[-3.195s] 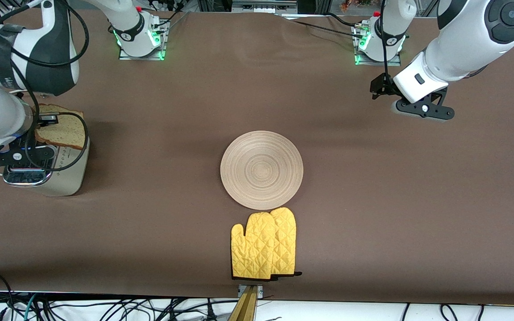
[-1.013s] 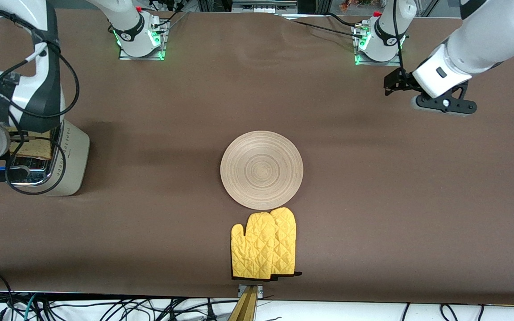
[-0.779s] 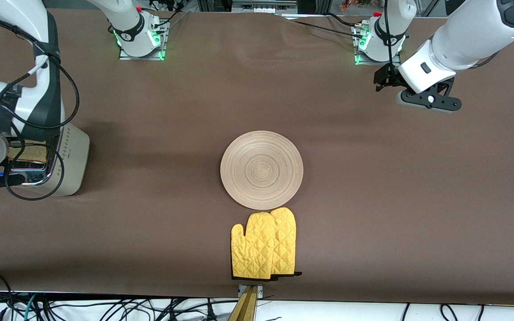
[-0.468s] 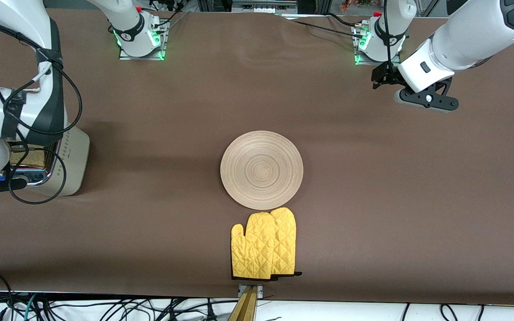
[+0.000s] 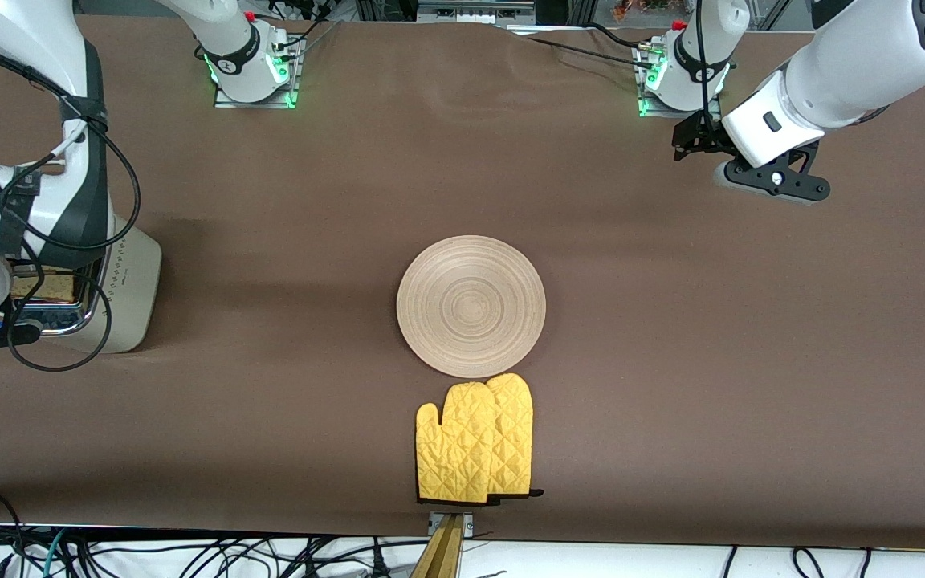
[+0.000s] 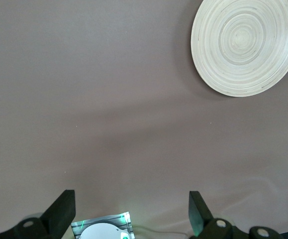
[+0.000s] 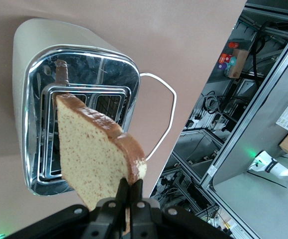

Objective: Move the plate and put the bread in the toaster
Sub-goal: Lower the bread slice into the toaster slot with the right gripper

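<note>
Over the one toaster (image 7: 59,99) at the right arm's end of the table, the right gripper (image 7: 126,199) pinches the single bread (image 7: 91,154) slice above the two slots. One plate (image 5: 470,306) lies mid-table, its rim touching two yellow oven mitts (image 5: 474,440) by the table's near edge. With fingers spread and nothing held, the left gripper (image 6: 131,216) waits over bare cloth.

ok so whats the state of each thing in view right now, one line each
bread: held upright over the toaster, not yet in a slot
toaster: upright at the right arm's end of the table, slots empty
plate: flat on mid-table, bare
oven mitts: flat, stacked, nearer the front camera than the plate
right gripper: shut on the bread's edge
left gripper: open, holding nothing, over bare table
</note>
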